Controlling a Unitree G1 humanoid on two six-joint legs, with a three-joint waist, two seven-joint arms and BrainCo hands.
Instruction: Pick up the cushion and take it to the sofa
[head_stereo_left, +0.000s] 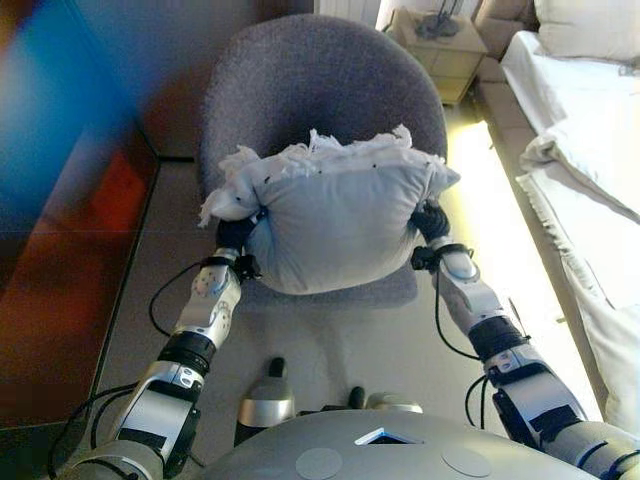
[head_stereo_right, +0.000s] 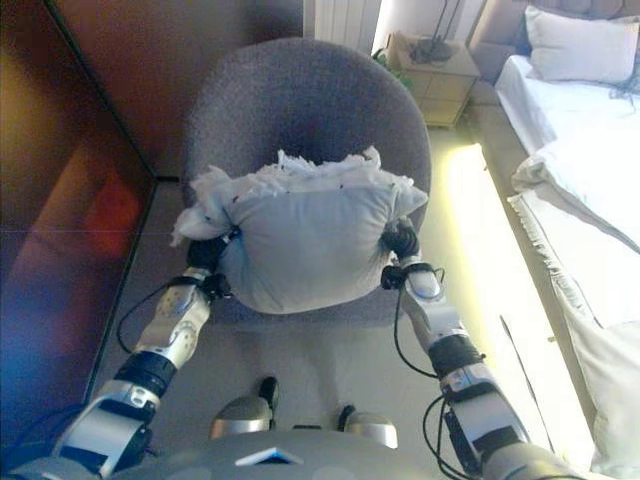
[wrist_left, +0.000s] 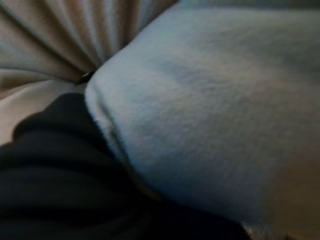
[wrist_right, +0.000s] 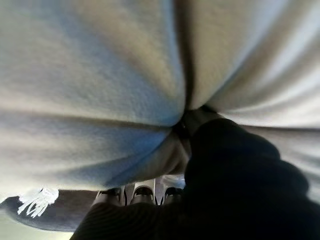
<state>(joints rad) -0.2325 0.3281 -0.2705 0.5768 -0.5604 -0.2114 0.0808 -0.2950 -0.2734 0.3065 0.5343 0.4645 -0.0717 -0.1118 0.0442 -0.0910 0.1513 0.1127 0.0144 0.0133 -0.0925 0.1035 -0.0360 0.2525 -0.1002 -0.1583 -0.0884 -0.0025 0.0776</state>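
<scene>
A pale grey cushion (head_stereo_left: 335, 225) with a white fringe along its top edge is held between my two hands over the seat of a round grey armchair (head_stereo_left: 320, 80). My left hand (head_stereo_left: 237, 237) grips its left side, and the cloth bunches into folds at the hand in the left wrist view (wrist_left: 210, 100). My right hand (head_stereo_left: 430, 222) grips its right side. In the right wrist view the cushion (wrist_right: 100, 75) puckers where the hand digs in, with fingertips (wrist_right: 145, 192) curled beneath it. I cannot tell whether the cushion rests on the seat.
A dark wooden wall (head_stereo_left: 60, 250) runs close along the left. A bed with white bedding (head_stereo_left: 580, 120) lies on the right, with a lit strip of floor (head_stereo_left: 480, 170) beside it. A bedside table (head_stereo_left: 440, 45) stands behind the chair.
</scene>
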